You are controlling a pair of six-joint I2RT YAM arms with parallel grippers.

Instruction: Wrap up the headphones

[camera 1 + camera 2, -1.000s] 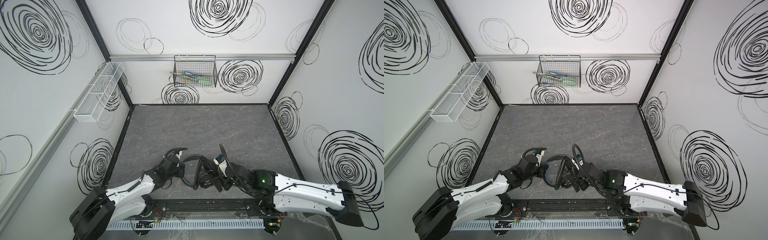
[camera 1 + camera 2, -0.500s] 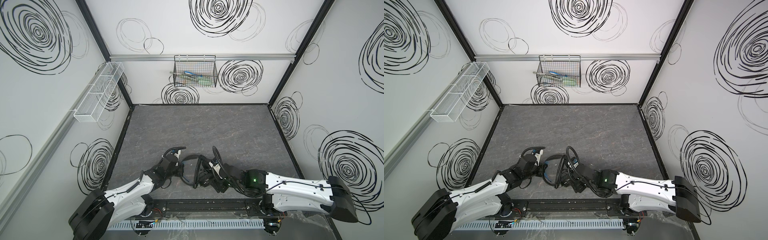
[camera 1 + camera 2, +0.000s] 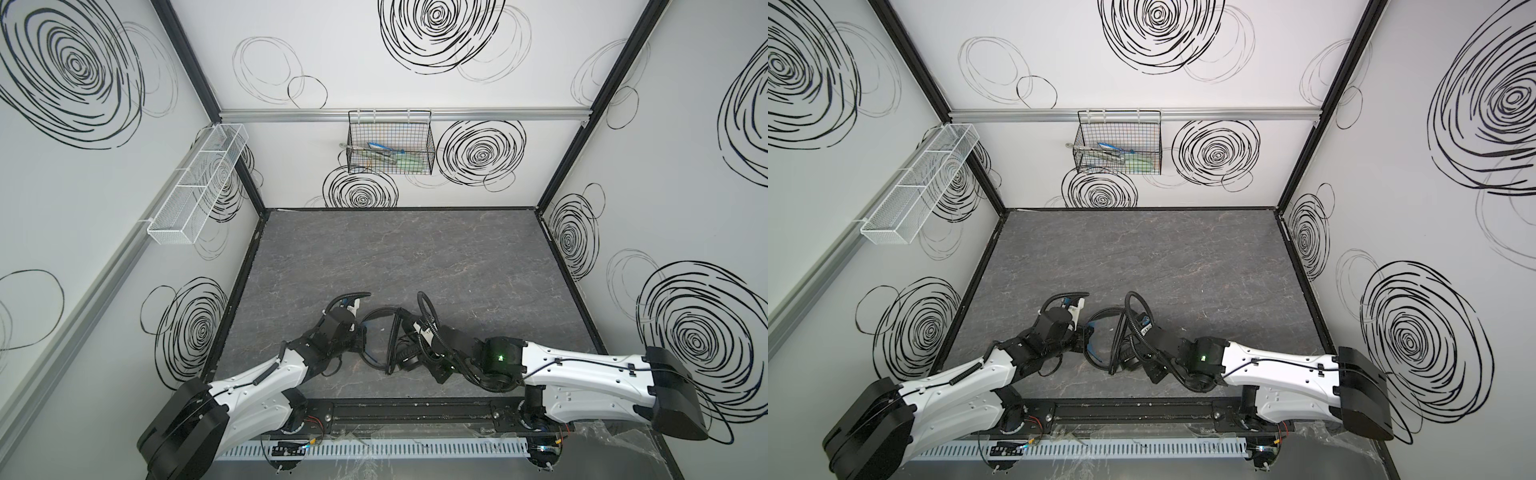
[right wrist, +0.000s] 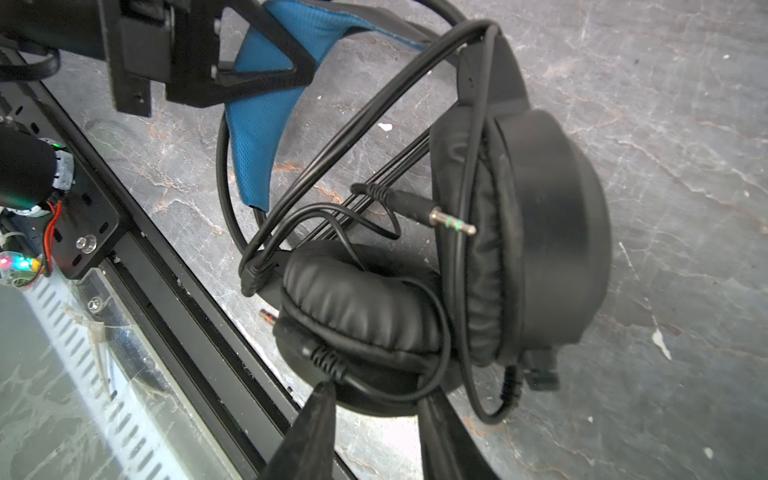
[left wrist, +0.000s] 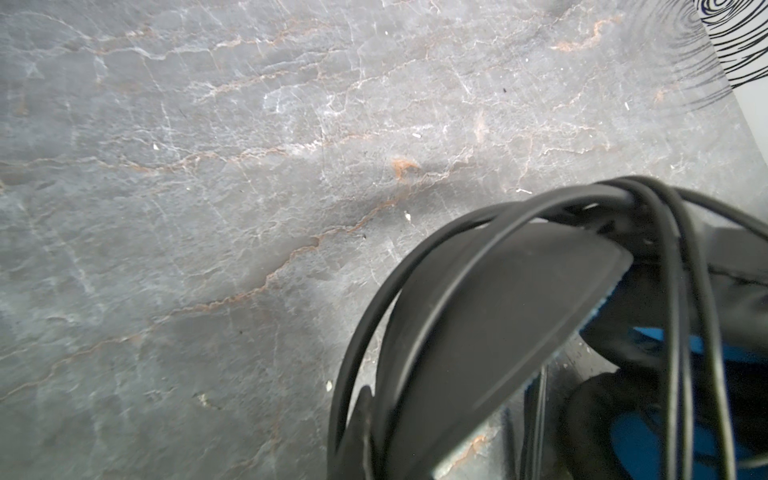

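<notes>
My right fingers [image 4: 376, 392] have come in low over the front rail [image 4: 199, 332] and are partway through closing. There is a gap between them yet, straddling the loose cable [image 4: 330, 363] at the lower earcup, and nothing looks pinched. My left fingers [image 4: 270, 54] stay clamped shut on the blue headband strap. The headphones [image 3: 395, 345] lie on the table [image 3: 415, 249] just beyond that rail. Once the cable is caught, I judge another turn can begin.

Enclosure: white walls [image 3: 345, 54], black scribbled spirals [image 3: 482, 154]. Black wire basket [image 3: 390, 143] hangs from aluminium rail [image 3: 291, 115] on back wall; white mesh tray [image 3: 199, 183] left of basket, on side wall; grey marbled worktop [image 3: 395, 249] below basket. Even light
</notes>
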